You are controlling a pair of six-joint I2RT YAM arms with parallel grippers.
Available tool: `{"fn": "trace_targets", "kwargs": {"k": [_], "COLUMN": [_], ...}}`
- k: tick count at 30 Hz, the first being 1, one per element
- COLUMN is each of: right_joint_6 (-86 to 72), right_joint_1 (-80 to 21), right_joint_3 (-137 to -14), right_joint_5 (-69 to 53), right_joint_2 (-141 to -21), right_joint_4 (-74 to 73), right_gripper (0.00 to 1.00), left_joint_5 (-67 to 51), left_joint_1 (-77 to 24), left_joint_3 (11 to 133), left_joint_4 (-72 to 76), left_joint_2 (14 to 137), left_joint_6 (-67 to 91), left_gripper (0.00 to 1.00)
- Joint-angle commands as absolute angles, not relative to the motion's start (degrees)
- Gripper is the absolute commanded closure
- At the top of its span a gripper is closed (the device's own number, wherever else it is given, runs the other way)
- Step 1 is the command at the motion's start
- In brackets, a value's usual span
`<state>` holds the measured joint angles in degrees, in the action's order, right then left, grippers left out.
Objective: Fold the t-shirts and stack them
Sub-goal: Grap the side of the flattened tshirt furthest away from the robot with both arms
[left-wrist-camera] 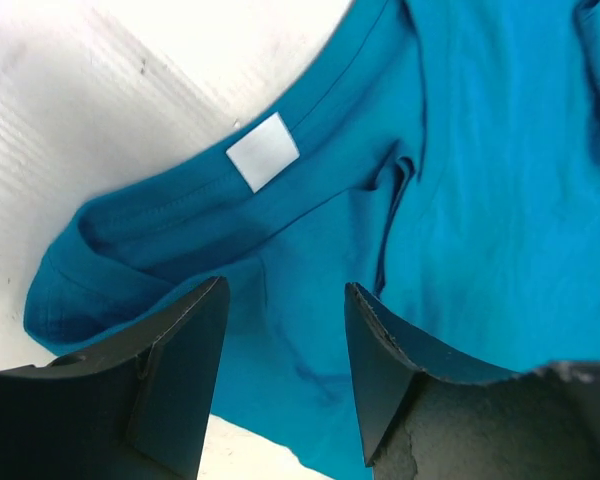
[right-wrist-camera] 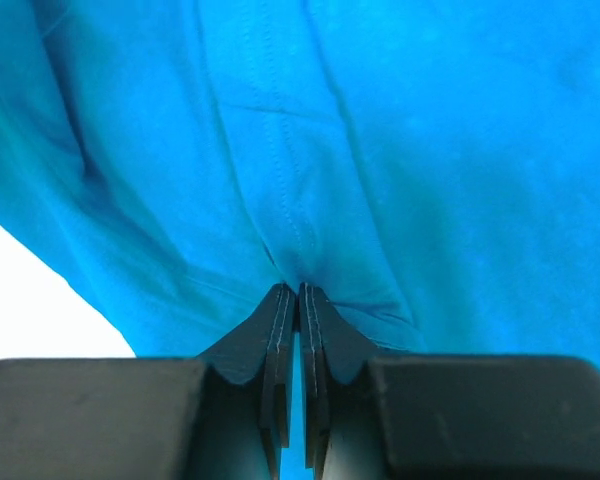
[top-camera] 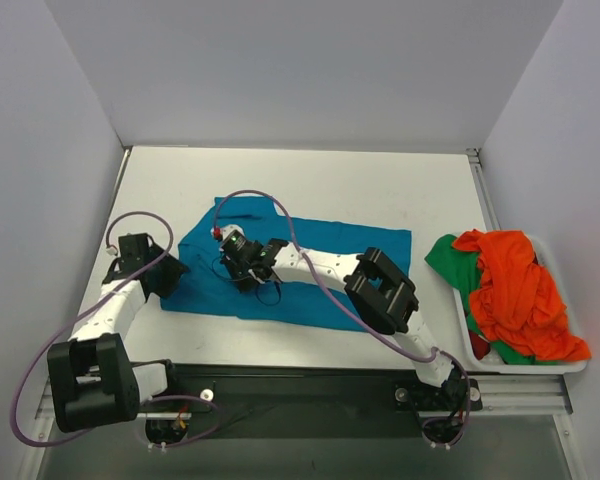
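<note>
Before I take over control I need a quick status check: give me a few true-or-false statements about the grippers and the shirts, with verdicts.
1. The right gripper is shut on a pinch of the teal t-shirt. True.
2. The left gripper is shut on the collar. False: it is open, with its jaws apart over the collar area near the white label.
3. The orange-red t-shirt lies over the green t-shirt in the white bin. True.
4. The teal t-shirt is stacked in the bin. False: it lies on the table, apart from the bin.
</note>
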<state>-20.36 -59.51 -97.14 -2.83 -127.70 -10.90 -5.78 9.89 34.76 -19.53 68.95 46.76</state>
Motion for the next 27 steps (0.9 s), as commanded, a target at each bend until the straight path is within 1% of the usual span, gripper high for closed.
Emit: {"fn": "trace_targets", "kwargs": {"k": [1, 3, 15, 21, 24, 25, 26, 27], "right_joint_6": [-23.29, -24.43, -27.86, -28.48, -28.57, -28.39, -28.30, -28.21], "right_joint_1": [-58.27, -57.49, -52.65, -49.84, -48.96, -48.78, -48.52, -48.34], "right_joint_3": [-97.38, -96.77, -95.36, -95.36, -94.57, -94.31, -94.05, -93.87], "right_joint_5": [-3.08, -3.16, -4.31, -4.39, -3.69, -3.34, -2.38, -1.85], "right_joint_2": [-123.58, -123.22, -120.67, -121.20, -121.46, -121.46, -121.38, -120.85], "right_joint_4": [-11.08, -10.90, -10.28, -10.37, -10.37, -10.37, -10.81, -10.98], "right_gripper": [0.95, 0.96, 0.96, 0.96, 0.95, 0.86, 0.80, 0.69], "left_joint_5": [-0.44, 1.84, 5.36, 5.02, 3.61, 3.26, 2.29, 2.11], "left_joint_1": [7.56, 7.38, 7.21, 7.12, 7.21, 7.21, 7.21, 7.29], "left_joint_3": [33.49, 32.61, 33.05, 34.36, 37.17, 39.27, 40.68, 42.00], "left_joint_4": [-19.16, -19.33, -21.71, -22.94, -23.47, -23.29, -23.12, -23.03], "left_joint_2": [67.59, 68.11, 69.43, 69.08, 68.47, 68.29, 68.29, 68.47], "left_joint_6": [49.13, 49.66, 49.39, 49.13, 47.38, 46.33, 45.71, 45.27], "left_gripper": [0.40, 0.40, 0.41, 0.41, 0.40, 0.40, 0.39, 0.37]}}
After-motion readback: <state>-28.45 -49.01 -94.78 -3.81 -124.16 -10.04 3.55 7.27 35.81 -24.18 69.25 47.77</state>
